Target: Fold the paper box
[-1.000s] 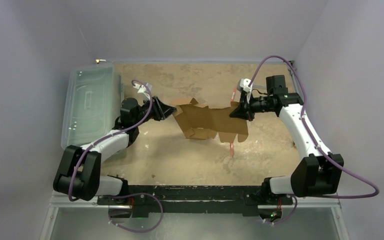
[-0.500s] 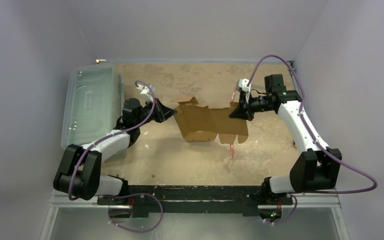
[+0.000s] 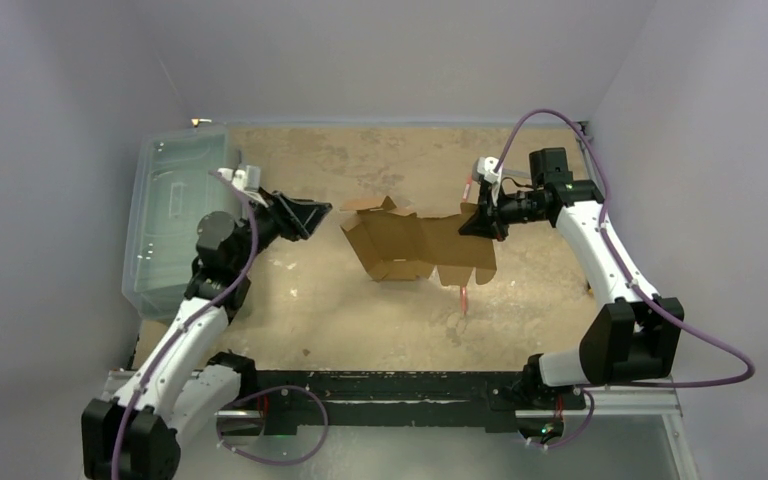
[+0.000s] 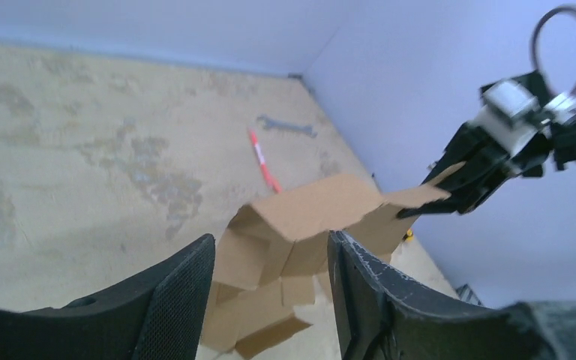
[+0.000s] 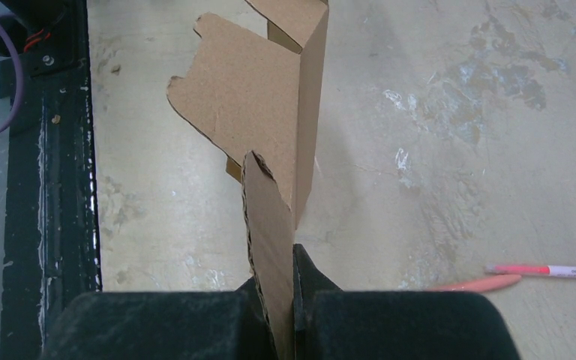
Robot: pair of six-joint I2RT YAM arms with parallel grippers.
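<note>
Plainly the right tool (image 3: 480,222) pinches 1 paper box (image 3: 410,242) flap (its right edge), the left tool (image 3: 315,212) spread, empty.

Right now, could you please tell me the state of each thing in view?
paper box, partly folded, one end lifted by a flap.
right pincer, shut on that flap.
left pincer, open, clear of the box.
pen, lying flat on the table.
wrench, lying flat too.
clear bin, sitting at the table's left edge.
</note>
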